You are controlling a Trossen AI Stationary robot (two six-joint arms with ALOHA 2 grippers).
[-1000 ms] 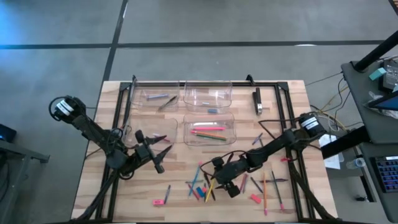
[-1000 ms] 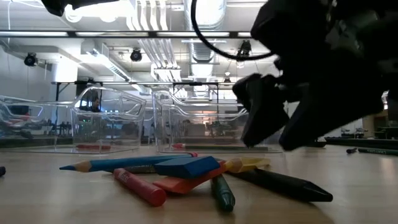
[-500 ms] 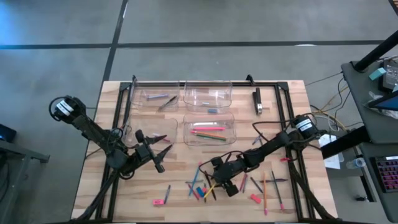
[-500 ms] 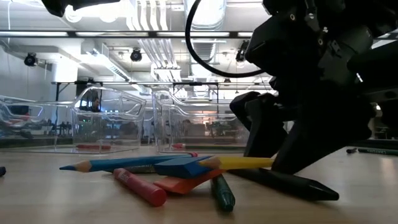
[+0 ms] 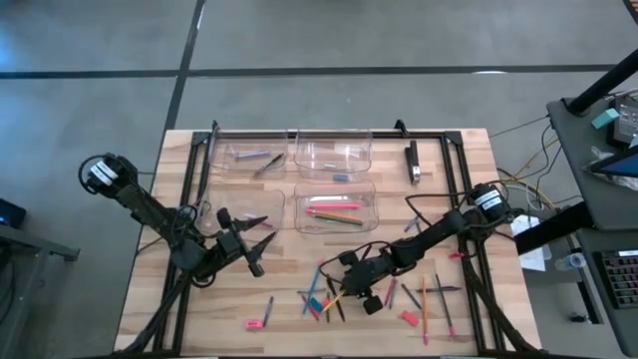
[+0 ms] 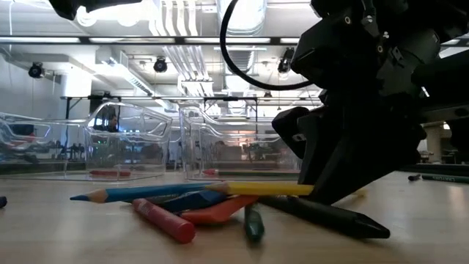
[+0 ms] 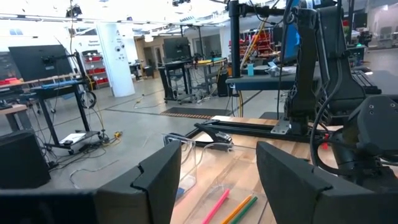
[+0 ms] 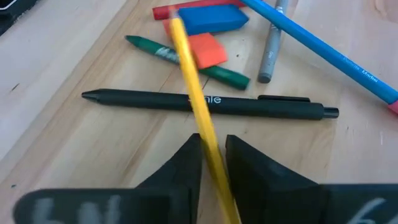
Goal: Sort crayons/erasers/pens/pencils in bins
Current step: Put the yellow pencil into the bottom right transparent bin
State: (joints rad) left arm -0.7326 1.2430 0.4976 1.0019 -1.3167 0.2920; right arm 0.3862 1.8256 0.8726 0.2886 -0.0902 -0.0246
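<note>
We see four bins [image 5: 332, 155] behind, pile of pencils [image 5: 324, 299] in front, right gripper [image 5: 344, 292] on it

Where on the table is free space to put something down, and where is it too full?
Free: the wood between the left gripper and the pile, and the table's near-left corner. Crowded: the pile at the right gripper, which grips a yellow pencil.

right gripper [image 8: 213, 155] is down low near the tabletop, jaws pinched on a yellow pencil [image 8: 194, 93]. left gripper [image 5: 261, 248] just waits off to its own side, jaws apart
</note>
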